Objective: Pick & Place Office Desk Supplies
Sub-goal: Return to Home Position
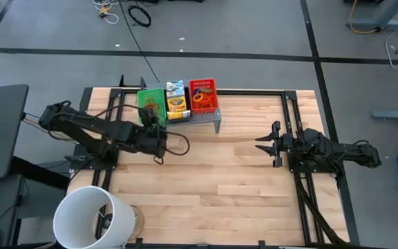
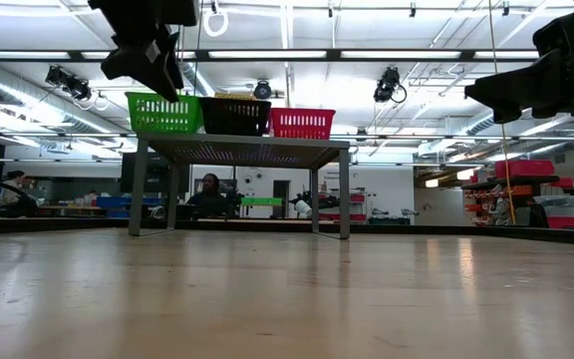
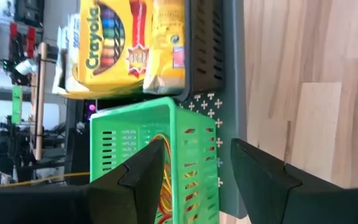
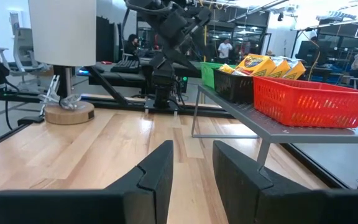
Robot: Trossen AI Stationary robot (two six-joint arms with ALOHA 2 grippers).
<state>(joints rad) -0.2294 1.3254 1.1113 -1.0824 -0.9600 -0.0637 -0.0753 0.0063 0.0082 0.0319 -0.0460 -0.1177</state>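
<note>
Grey perforated riser (image 1: 210, 115) at wooden table's (image 1: 213, 180) far edge, white bucket (image 1: 88, 218) at near-left corner

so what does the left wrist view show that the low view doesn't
Only the left wrist view: the label on the Crayola crayon box and the rubber bands inside the green tray. Only the low view: the red tray and the legs of the grey riser. Both: the green tray and black tray side by side on the riser, with the open left hand near the green tray.
</note>
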